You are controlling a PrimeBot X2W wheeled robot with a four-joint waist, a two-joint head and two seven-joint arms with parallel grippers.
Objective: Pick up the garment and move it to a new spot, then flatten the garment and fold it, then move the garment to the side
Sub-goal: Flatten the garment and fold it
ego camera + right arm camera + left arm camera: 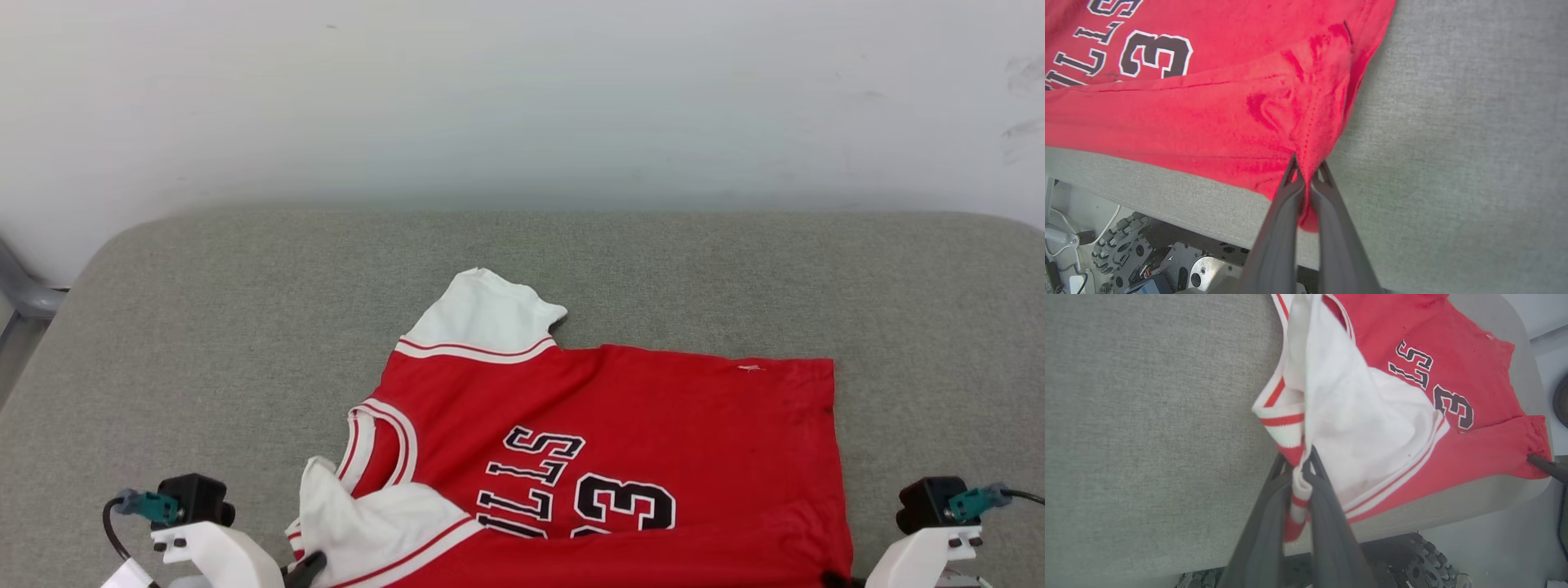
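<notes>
one garment point(653, 425); left gripper point(1306, 458) clamps striped trim, right gripper point(1308, 168) clamps red corner, maybe hem.

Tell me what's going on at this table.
The robot has both grippers on the garment, a red jersey lying sideways on the grey padded surface. The left gripper is shut on the striped trim of a white sleeve part. The right gripper is shut on a red corner at the hem. Both grips are at the surface's near edge, and a band of red cloth between them covers the lower part of the dark numbers. The far half lies fairly flat.
</notes>
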